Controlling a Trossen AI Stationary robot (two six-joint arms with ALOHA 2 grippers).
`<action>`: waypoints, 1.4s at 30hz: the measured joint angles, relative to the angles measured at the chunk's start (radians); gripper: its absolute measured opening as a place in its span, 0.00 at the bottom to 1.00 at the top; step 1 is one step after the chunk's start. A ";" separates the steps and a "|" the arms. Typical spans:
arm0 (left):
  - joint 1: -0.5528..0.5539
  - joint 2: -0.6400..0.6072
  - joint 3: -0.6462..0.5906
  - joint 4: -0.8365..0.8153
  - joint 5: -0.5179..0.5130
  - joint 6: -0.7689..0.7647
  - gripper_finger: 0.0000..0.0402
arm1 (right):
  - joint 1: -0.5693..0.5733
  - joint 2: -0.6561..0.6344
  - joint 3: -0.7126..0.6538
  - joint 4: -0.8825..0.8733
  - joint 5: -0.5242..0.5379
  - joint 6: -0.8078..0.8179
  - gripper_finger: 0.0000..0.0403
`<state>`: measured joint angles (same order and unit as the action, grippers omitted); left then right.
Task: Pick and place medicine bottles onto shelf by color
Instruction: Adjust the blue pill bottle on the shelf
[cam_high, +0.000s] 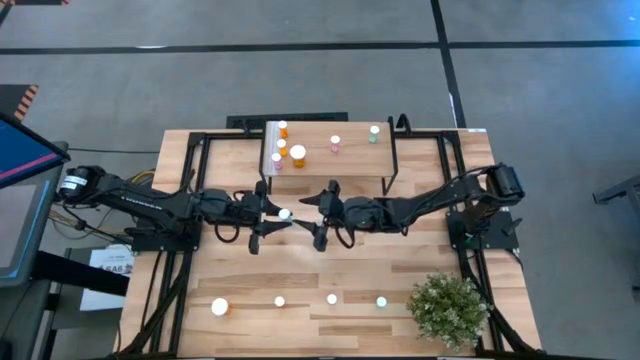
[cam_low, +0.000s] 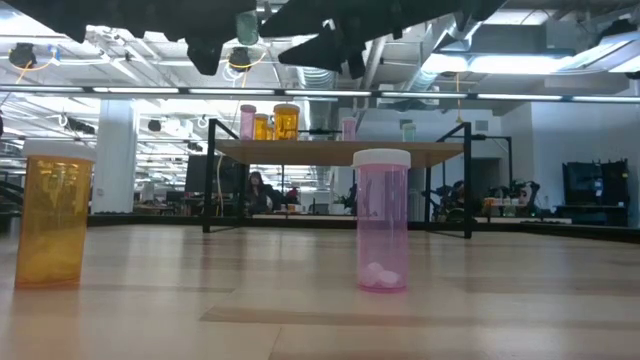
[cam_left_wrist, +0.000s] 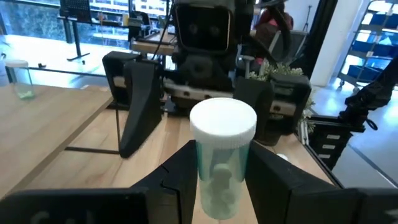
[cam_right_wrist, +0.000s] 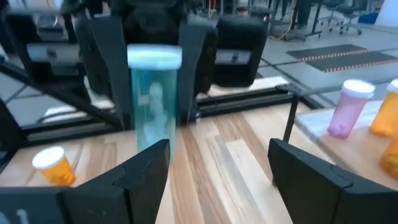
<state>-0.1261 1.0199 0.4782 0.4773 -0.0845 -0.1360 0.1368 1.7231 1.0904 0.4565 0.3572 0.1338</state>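
Left gripper (cam_high: 283, 213) clamped on a teal bottle (cam_left_wrist: 222, 158) mid-table, right gripper (cam_high: 305, 205) wide open at its three o'clock, shelf (cam_high: 330, 150) at twelve

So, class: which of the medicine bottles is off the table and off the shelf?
The teal bottle, gripped in the left gripper's jaws above the table; every other bottle stands on the table or the shelf.

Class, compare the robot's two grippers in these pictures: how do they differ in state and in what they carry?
The left gripper is clamped on a teal bottle, held upright above the table; the right gripper stands wide open and holds nothing. The left sits just left of the bottle; the right faces it from the other side. Both hover at mid-table, near the shelf.
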 joint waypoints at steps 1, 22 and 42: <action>0.000 0.000 0.000 0.000 0.000 0.000 0.27 | 0.000 0.001 0.000 -0.001 -0.002 0.000 0.74; 0.000 0.000 0.000 0.022 -0.006 0.000 0.27 | 0.000 -0.012 0.000 0.013 -0.017 -0.010 0.74; 0.000 0.000 0.000 -0.054 -0.061 0.023 0.27 | -0.006 -0.080 0.000 -0.008 -0.156 0.055 0.74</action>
<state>-0.1257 1.0203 0.4778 0.4232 -0.1452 -0.1131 0.1311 1.6429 1.0904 0.4482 0.2017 0.1889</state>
